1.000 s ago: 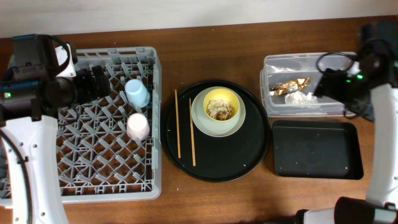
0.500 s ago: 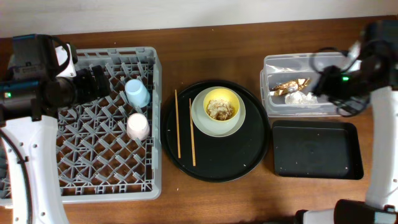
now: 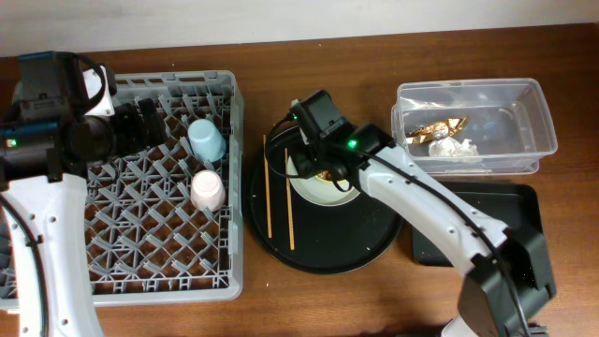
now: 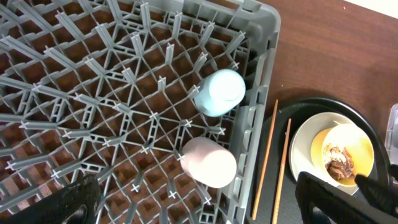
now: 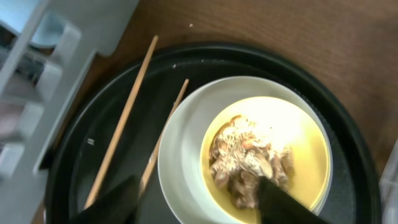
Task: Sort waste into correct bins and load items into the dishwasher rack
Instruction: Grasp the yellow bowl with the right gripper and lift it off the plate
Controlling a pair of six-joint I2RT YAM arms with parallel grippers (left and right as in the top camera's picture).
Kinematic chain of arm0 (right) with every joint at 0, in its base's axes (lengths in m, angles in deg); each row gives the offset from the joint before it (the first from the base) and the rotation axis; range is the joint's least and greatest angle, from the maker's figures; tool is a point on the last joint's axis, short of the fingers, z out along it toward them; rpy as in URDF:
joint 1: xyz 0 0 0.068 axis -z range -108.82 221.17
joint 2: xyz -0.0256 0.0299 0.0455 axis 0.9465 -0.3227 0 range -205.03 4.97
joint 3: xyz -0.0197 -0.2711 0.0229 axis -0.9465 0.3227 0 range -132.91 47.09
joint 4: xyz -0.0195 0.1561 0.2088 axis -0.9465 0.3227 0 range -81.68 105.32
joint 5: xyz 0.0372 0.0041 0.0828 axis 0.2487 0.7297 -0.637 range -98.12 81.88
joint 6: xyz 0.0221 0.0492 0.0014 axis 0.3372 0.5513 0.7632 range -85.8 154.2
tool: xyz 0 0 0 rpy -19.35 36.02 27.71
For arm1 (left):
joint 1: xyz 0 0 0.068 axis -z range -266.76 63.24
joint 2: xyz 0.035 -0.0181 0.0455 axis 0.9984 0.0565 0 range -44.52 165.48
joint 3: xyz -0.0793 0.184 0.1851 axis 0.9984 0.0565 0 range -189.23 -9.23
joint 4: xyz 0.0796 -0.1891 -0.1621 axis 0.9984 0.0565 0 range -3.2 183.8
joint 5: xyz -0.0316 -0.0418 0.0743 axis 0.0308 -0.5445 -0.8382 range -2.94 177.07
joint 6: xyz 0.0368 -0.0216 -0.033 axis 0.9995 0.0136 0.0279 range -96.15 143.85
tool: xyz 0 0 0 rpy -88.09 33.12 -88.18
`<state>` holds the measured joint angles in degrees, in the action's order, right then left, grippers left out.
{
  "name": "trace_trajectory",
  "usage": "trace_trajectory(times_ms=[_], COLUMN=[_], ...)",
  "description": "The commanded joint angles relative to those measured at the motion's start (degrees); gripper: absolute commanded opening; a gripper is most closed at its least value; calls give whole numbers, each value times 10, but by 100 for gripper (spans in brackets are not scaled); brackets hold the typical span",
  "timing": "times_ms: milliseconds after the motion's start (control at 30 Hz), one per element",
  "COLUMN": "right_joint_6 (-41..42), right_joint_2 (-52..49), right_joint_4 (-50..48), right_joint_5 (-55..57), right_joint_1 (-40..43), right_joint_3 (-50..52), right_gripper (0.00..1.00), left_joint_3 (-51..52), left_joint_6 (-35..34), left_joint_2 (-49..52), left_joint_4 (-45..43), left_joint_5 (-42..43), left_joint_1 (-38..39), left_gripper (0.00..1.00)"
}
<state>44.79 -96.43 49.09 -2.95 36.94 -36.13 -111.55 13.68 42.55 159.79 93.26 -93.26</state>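
My right gripper (image 3: 323,164) is open over the yellow bowl (image 5: 298,134), which sits on the pale plate (image 5: 183,149) and holds tan food scraps (image 5: 249,162). In the right wrist view the gripper (image 5: 196,202) is still well above the bowl, with neither finger inside it. Two chopsticks (image 3: 268,187) lie left of the plate. A blue cup (image 3: 207,140) and a pink cup (image 3: 208,190) stand upside down in the grey rack (image 3: 140,234). My left gripper (image 4: 205,208) is open and empty above the rack. The gold wrapper (image 3: 438,126) and tissue (image 3: 452,146) lie in the clear tub (image 3: 524,94).
The plate and chopsticks rest on a large round black tray (image 3: 328,248) between the rack and the bins. The shallow black rectangular tray (image 3: 505,201) lies in front of the clear tub, partly under my right arm.
My right arm has swung left from over the clear tub to over the yellow bowl. The left arm has not moved.
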Motion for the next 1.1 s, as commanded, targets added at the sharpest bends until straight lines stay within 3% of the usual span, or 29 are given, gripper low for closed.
trace_trajectory(times_ms=[0,67,167,367,600,700,733,800,933,1067], right_joint_6=[-1,-1,-1,-1,-1,-1,-1,0,18,82], right_joint_2=[-55,-83,-122,-134,-134,-134,-134,-125,-77,-6], right_joint_4=[-14,-23,-35,-21,-7,-6,-1,47,233,363], right_joint_5=[11,2,-2,-2,-2,-2,-2,-2,3,13], right_joint_1=[-3,-3,-3,-3,-3,-3,-2,-3,-2,27], right_joint_3=[3,3,3,7,23,19,11,-21,-137,-162], right_gripper=[54,47,46,25,20,4,4,4,4,4], left_joint_3=[-6,-6,-6,-6,-6,-6,-6,-6,-6,-6], left_joint_6=[-5,-5,-5,-5,-5,-5,-5,-5,-5,-5], left_joint_2=[1,1,1,1,1,1,1,1,1,1], left_joint_4=[-1,-1,-1,-1,-1,-1,-1,-1,-1,-1], left_joint_5=[4,4,4,4,4,4,4,4,4,4], left_joint_1=[-2,-2,-2,-2,-2,-2,-2,-2,-2,-2], left_gripper=[99,99,99,99,99,99,99,99,99,99])
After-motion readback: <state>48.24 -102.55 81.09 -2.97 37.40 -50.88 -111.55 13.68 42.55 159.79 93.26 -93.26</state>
